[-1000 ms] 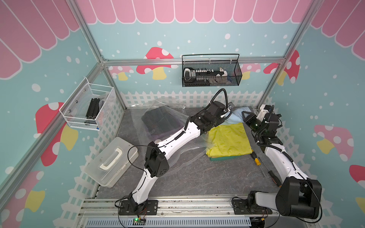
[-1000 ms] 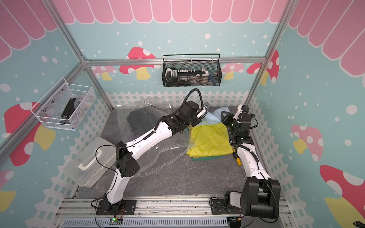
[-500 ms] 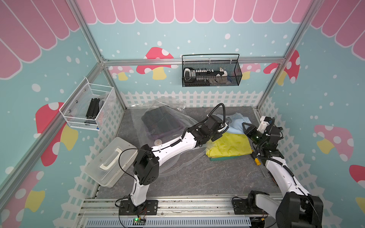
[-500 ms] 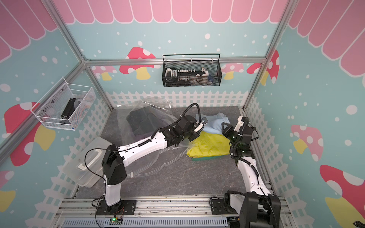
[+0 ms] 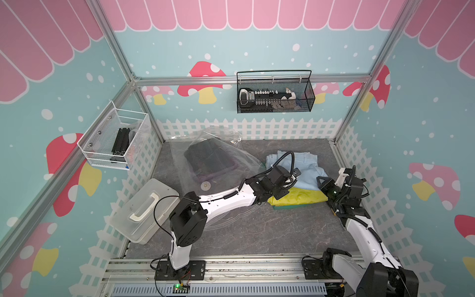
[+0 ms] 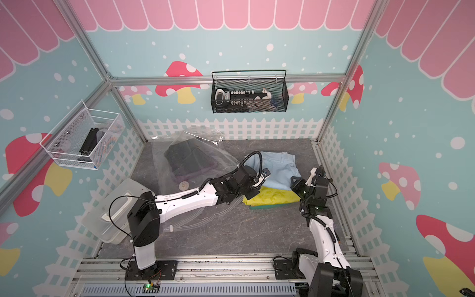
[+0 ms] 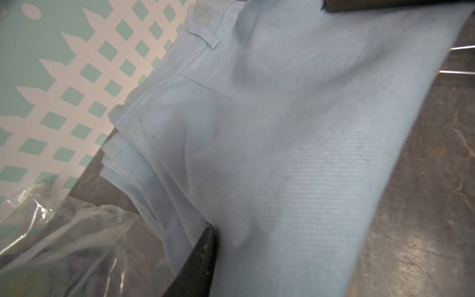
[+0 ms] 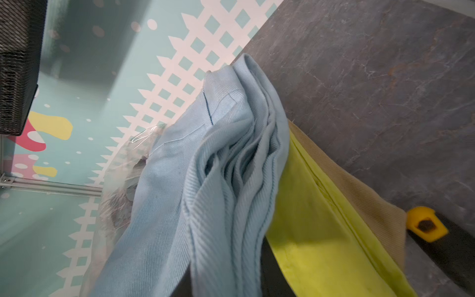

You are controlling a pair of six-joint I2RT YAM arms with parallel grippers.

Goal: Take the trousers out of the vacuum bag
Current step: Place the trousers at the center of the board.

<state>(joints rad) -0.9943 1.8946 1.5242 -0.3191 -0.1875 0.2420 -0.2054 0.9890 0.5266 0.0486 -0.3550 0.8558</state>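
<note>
The light blue trousers [image 5: 305,162] are pinched at a bunched edge by the right gripper [image 5: 321,180], apparently to settle them on the stack. The left gripper [image 5: 295,172] is seen with its jaws apart across the same cloth, and whether it grips cannot be told. The pair is laid outside the vacuum bag [image 5: 226,144] on the yellow trousers [image 5: 300,198], with its waistband pointed at the back fence [image 5: 282,128] and its length apparently run from fence to front.
</note>
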